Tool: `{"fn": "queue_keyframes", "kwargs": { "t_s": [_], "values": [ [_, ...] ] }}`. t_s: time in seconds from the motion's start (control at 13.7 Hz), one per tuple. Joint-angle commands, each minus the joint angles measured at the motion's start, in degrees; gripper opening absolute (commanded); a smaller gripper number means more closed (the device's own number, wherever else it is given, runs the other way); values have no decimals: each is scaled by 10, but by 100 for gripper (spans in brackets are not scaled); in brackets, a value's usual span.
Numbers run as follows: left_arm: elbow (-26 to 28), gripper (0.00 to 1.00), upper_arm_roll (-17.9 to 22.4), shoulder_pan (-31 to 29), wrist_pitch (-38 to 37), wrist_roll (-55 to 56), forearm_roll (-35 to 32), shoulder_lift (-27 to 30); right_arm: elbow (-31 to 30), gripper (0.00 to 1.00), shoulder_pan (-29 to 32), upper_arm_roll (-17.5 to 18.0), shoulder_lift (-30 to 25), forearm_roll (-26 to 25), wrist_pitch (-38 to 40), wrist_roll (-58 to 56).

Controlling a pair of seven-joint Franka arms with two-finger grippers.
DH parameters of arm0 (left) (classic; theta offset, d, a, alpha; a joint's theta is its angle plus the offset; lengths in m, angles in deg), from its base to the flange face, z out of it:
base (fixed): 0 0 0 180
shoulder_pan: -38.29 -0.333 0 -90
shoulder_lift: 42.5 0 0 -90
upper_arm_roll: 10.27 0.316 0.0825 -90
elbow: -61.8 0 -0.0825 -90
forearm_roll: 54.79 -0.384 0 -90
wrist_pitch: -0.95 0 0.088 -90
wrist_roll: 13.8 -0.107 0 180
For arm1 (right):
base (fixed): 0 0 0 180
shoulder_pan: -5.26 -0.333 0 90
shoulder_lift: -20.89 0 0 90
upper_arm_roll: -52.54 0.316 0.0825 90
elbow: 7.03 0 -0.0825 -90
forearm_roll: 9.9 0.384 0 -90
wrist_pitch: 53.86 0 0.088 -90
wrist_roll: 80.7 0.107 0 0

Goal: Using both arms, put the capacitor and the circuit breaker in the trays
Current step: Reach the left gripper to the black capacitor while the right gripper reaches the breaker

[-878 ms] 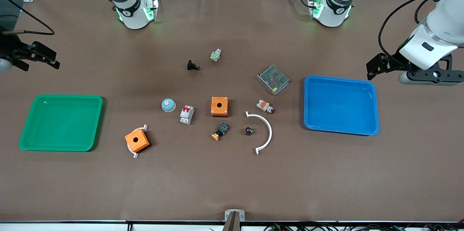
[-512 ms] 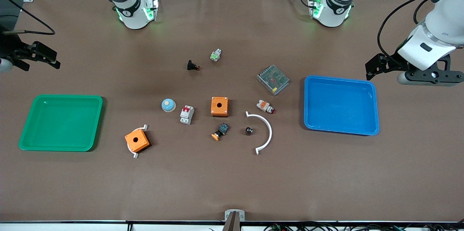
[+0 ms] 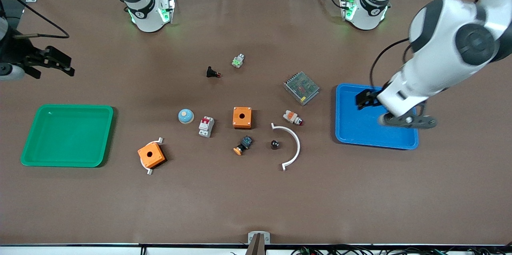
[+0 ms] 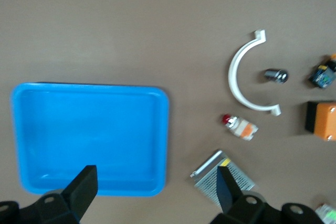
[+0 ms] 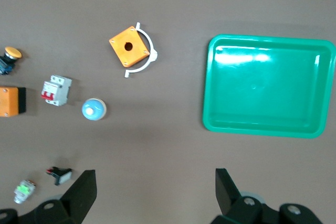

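Note:
The capacitor [image 3: 275, 144], a tiny black stubby cylinder, stands inside the curve of a white arc [image 3: 294, 143]; it also shows in the left wrist view [image 4: 276, 75]. The circuit breaker [image 3: 206, 126], white with a red switch, lies beside a blue dome [image 3: 186, 116]; it also shows in the right wrist view [image 5: 56, 90]. My left gripper [image 3: 406, 121] hangs over the blue tray [image 3: 348, 137], open and empty [image 4: 156, 190]. My right gripper [image 3: 16, 69] hangs at the right arm's end of the table, above the cloth beside the green tray [image 3: 30, 159], open and empty [image 5: 154, 191].
An orange box [image 3: 242, 117], a black-and-blue part with an orange cap [image 3: 243, 145], a white-and-orange part [image 3: 293, 117] and a metal mesh unit [image 3: 301, 87] lie round the middle. A second orange box [image 3: 151, 155] sits on a white arc. A black part [image 3: 212, 73] and a green-lit part [image 3: 238, 61] lie farther back.
The left arm has swung in from the table's end, so its gripper now hangs over the blue tray. The right gripper has shifted slightly inward. Nothing on the table moved.

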Motion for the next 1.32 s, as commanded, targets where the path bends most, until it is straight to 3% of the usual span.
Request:
{"fn": "queue_keyframes", "kwargs": {
  "t_s": [0.0, 0.15, 0.59, 0.88, 1.24],
  "values": [
    [-92, 100, 4, 62, 40, 66, 1, -110, -10, 100, -34, -1, 17, 6, -28, 55],
    [-93, 100, 8, 109, 131, 146, -12, -159, -10, 100, -73, -1, 44, 6, -57, 130],
    [-97, 100, 19, 179, 315, 276, -55, -270, -24, 100, -181, -2, 133, -19, -154, 299],
    [-146, 100, 26, 205, 357, 293, -56, -348, -28, 96, -220, -1, 203, -23, -211, 356],
    [-142, 100, 44, 222, 364, 289, -56, -373, -28, 91, -255, 0, 290, -21, -280, 419]
  ]
}}
